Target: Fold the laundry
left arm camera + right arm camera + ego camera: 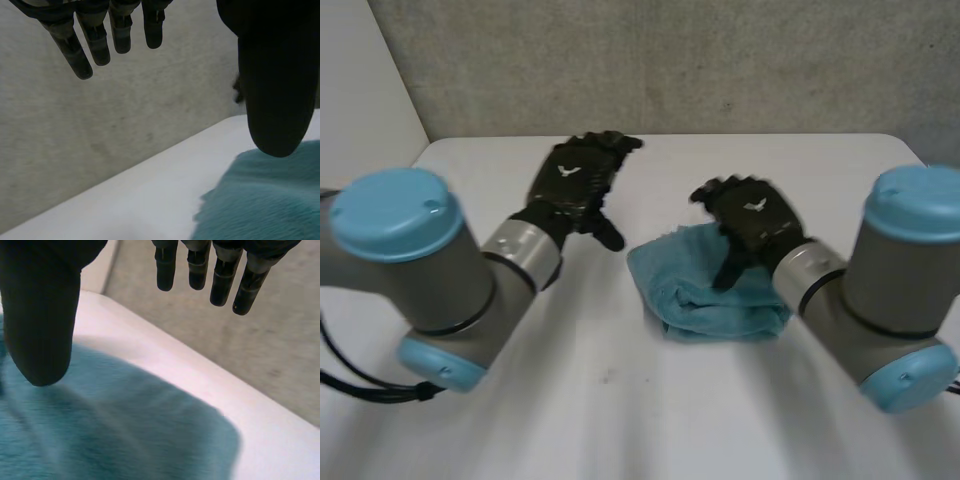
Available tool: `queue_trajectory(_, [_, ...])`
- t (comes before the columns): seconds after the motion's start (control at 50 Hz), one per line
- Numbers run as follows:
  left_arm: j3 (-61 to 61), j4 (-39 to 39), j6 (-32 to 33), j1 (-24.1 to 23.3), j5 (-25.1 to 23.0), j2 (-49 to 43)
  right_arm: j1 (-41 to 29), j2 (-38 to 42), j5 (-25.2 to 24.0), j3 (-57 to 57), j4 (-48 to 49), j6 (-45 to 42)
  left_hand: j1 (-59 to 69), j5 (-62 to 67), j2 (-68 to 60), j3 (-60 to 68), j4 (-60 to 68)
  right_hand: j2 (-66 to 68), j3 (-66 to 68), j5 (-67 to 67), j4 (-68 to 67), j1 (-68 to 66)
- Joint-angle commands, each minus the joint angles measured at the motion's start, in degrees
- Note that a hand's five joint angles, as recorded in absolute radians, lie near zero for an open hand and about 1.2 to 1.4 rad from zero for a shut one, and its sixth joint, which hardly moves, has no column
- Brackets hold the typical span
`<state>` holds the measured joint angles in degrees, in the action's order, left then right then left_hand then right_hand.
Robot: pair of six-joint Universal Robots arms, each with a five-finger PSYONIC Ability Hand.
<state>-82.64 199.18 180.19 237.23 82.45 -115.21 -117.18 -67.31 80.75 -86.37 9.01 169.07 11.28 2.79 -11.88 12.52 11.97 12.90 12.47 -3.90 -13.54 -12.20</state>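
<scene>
Lying folded beneath the right hand [755, 215], the teal towel [705, 300] sits near the left hand [575, 180]; both hands spread, holding nothing

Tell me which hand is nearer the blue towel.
Right. The right hand is open above the towel, at its far edge; the left hand is open off to its side, above bare table.
</scene>
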Motion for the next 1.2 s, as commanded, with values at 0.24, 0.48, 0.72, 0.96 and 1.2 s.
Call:
queue_trajectory(0.24, [16.89,-9.25,-6.96,-8.97,6.14,-16.27,9.42,1.64,-5.86,3.04,-6.19,12.95,1.29,-0.22,-0.69,0.04,0.6,-2.9,-2.47,3.9,3.54,2.2])
queue_trajectory(0.48, [15.31,-11.36,-6.0,-8.89,6.76,-20.93,10.04,13.87,-6.65,9.28,-11.55,12.34,-0.23,-1.73,0.83,-1.47,-0.91,-2.9,-2.47,3.9,3.54,2.2])
queue_trajectory(0.72, [14.61,-14.61,-1.43,-8.71,6.59,-18.65,11.71,15.02,-7.18,11.57,-15.07,12.16,-1.24,-2.74,1.84,-2.48,-1.92,-2.9,-2.47,3.9,3.54,2.2])
queue_trajectory(0.96, [16.37,-20.32,-0.02,-6.51,6.41,-3.36,11.01,-6.04,-1.93,14.47,-15.07,13.82,-1.24,-2.74,1.84,-2.48,-1.92,-2.9,-2.47,3.9,3.54,2.2])
queue_trajectory(1.2, [15.49,-35.52,0.07,9.91,2.03,18.34,11.71,-16.27,5.91,14.74,-17.89,8.56,-1.24,-2.74,1.84,-2.48,-1.92,-2.9,-2.47,3.9,3.54,2.2])
